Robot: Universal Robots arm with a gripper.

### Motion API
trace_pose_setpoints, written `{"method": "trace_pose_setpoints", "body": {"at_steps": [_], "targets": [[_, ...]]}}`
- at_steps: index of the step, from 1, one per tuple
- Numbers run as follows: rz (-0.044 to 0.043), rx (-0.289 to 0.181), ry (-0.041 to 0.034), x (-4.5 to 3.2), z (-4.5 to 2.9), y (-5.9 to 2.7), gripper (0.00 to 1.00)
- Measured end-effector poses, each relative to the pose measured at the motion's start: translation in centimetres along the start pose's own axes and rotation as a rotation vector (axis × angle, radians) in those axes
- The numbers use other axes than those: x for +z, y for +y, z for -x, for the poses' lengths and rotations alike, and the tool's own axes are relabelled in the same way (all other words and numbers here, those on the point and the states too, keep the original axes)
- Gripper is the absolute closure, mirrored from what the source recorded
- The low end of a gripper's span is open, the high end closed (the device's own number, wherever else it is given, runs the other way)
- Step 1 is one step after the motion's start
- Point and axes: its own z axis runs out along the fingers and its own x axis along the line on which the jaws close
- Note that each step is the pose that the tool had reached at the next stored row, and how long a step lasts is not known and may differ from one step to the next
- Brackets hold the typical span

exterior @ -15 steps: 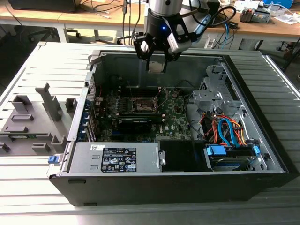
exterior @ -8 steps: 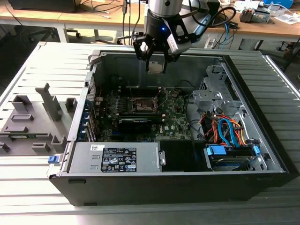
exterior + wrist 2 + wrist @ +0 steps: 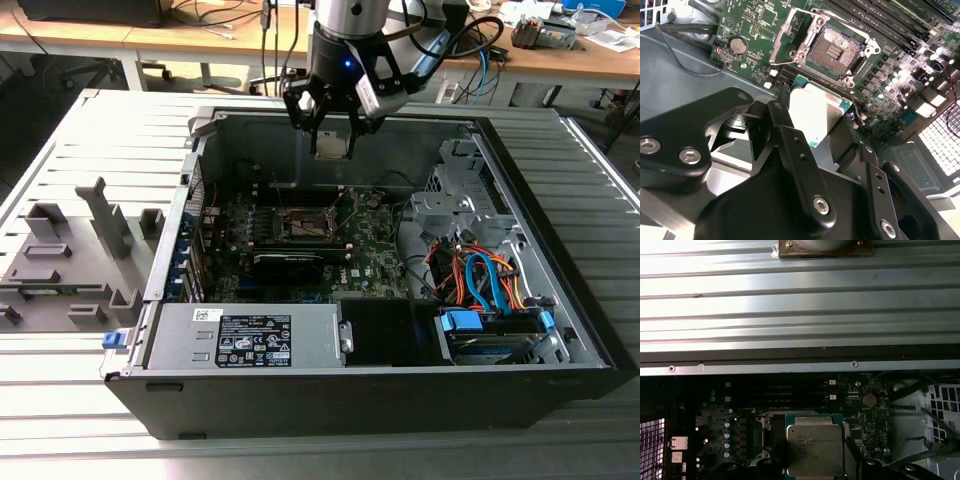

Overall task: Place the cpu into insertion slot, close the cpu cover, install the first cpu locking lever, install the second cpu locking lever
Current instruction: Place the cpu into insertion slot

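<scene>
Slatted grey metal bench [image 3: 100, 130] under an open black case [image 3: 380, 400], well below the claw [image 3: 333, 138]. Behind the claw, wooden desks [image 3: 150, 35] strewn with cables. Far off to one side of the claw, on the bench, a grey plastic fixture [image 3: 70, 260]. Claw narrow, clamped on the cpu [image 3: 333, 148] above the green board [image 3: 370, 240]. Below the claw, the slot [image 3: 303, 222], bare, contacts showing, not touching the cpu. On the case's near side, well apart from the claw, a white label [image 3: 255, 340]; print too small to read. Fine print also on the cpu's metal top in the first wrist view.
</scene>
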Motion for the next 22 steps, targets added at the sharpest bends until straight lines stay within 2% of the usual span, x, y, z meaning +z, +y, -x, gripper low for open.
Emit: {"method": "trace_pose_setpoints", "body": {"at_steps": [22], "targets": [[0.0,0.0,0.0,0.12,-0.18,-1.03,0.46]]}}
